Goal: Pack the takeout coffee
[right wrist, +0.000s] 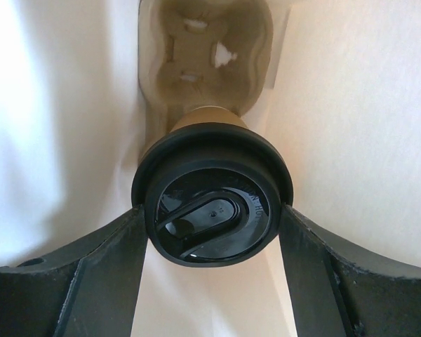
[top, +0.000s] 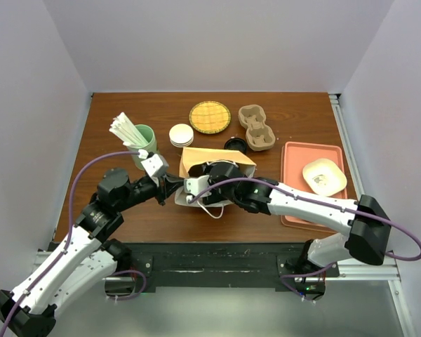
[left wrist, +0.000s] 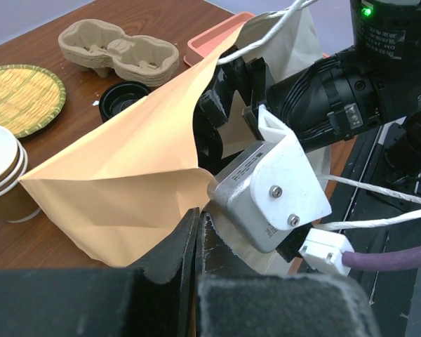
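The takeout coffee (right wrist: 209, 210), a brown paper cup with a black lid, is inside the tan paper bag (top: 217, 158), seen lid-on in the right wrist view. My right gripper (right wrist: 212, 214) reaches into the bag and is shut on the cup's lid, one finger (right wrist: 105, 260) on each side. Below the cup, at the bag's bottom, lies a pulp cup carrier (right wrist: 205, 56). My left gripper (left wrist: 196, 242) is shut on the bag's left rim and holds its mouth open. In the top view the cup is hidden by the bag and the right wrist (top: 224, 175).
A pale green cup of white sticks (top: 144, 144) stands left of the bag. Behind it are stacked white-lidded cups (top: 181, 135), a woven mat (top: 210, 117), a loose black lid (top: 234, 144) and a second pulp carrier (top: 257, 126). A pink tray (top: 295, 151) with a white bowl (top: 324, 175) lies right.
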Tool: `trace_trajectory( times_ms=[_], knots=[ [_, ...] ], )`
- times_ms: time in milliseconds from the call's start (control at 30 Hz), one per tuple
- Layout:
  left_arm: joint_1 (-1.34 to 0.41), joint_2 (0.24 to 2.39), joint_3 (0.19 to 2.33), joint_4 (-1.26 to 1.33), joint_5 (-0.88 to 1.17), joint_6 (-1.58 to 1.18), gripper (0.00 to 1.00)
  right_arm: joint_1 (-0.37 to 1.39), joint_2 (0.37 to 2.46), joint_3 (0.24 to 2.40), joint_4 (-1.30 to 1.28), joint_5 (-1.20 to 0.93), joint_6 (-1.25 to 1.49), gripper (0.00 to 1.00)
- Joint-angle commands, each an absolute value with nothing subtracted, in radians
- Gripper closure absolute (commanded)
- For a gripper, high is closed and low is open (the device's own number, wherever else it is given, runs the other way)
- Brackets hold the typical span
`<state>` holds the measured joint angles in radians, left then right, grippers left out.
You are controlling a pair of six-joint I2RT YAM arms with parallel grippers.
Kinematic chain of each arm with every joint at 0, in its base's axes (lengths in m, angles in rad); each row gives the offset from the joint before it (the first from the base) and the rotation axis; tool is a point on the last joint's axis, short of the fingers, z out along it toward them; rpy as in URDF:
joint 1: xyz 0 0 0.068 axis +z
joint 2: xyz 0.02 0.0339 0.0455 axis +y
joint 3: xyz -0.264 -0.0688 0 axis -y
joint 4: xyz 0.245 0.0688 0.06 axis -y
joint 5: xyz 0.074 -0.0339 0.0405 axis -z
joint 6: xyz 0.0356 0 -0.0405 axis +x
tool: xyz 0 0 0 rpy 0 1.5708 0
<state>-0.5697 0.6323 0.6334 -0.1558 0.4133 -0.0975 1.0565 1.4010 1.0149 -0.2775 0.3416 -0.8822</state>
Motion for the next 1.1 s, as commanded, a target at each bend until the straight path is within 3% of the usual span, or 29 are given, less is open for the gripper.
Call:
trace_trajectory(
  times_ms=[0,367,800,1067],
  knots=[
    [-0.572,0.615,0.669,-0.126,0.436,-0.110,1.00,1.049,1.344,1.098,-0.473,0.296,-0.828,0.67],
    [-0.572,0.627,0.658,-0.095,0.439,-0.112,1.00,1.039,1.373,1.169,-0.686,0.190,-0.813,0.67],
    [-0.571,0.632,0.672,-0.101,0.449,-0.130,1.00,1.037,1.436,1.029,-0.319,0.431,-0.808,0.68],
    [-0.571,0.635,0.676,-0.101,0.442,-0.133,1.00,1.035,1.402,1.012,-0.299,0.437,-0.830,0.68]
  ],
)
